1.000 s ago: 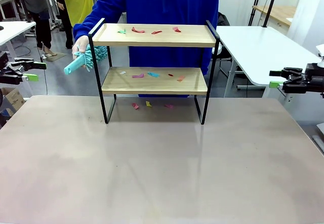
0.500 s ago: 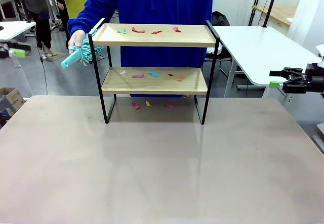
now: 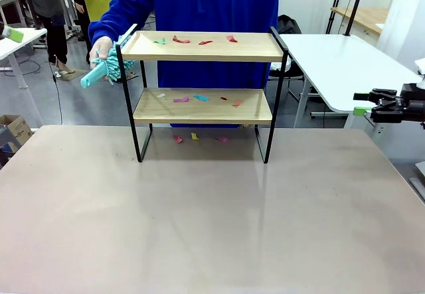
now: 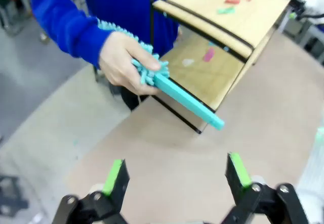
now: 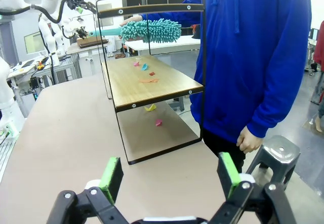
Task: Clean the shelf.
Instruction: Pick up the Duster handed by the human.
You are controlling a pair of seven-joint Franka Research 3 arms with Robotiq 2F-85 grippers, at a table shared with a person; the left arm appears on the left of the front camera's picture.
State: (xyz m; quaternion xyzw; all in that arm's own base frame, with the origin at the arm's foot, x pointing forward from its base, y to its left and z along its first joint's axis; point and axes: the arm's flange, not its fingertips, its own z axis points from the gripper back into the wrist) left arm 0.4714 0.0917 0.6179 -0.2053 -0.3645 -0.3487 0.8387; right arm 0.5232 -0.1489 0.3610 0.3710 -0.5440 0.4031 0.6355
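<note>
The shelf (image 3: 202,106) stands at the far middle of the table, two light wood boards in a thin black frame. Coloured paper scraps (image 3: 199,97) lie on both boards and on the table beneath. A person in a blue top holds a teal duster (image 3: 105,72) by its fluffy head at the shelf's top left corner, handle pointing away from the shelf. My left gripper (image 4: 176,173) is open, a short way from the duster's handle (image 4: 188,104) with a gap between. My right gripper (image 5: 169,176) is open and holds nothing, off the table's right side and facing the shelf's end (image 5: 152,85).
The beige table (image 3: 212,214) is bare in front of the shelf. A white table (image 3: 339,62) stands at the back right. A grey stool (image 5: 276,153) stands by the person's legs. A cardboard box (image 3: 12,129) sits on the floor at left.
My left gripper has risen and drawn up toward the picture's top left edge. The person's hand has lifted the duster a little, up to the shelf's top left corner. The right arm has not moved.
</note>
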